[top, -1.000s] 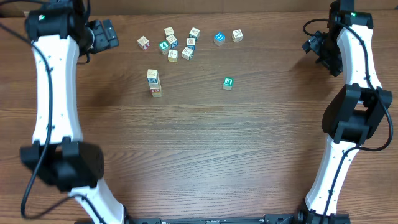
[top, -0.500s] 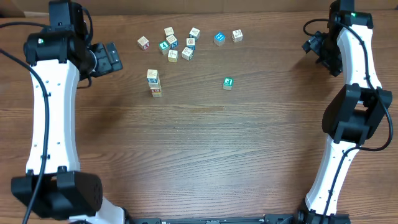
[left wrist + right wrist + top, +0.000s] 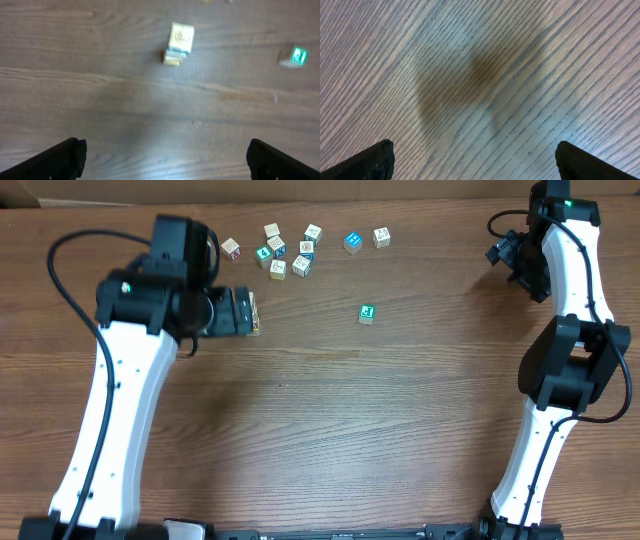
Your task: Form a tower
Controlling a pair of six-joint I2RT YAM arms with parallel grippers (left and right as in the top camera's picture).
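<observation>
Three, perhaps four, pale wooden alphabet cubes form the narrow tower [image 3: 178,44], standing just ahead of the left gripper [image 3: 167,159], whose jaws are wide and empty. The right gripper [image 3: 476,161] is likewise spread, well apart. Risk: the stack looks skewed, and a finger brushing it topples the column.

Tower [image 3: 179,40] stood on table [image 3: 330,430]; single cube [image 3: 367,313] well right of it; cluster of loose cubes [image 3: 277,247] behind both.
</observation>
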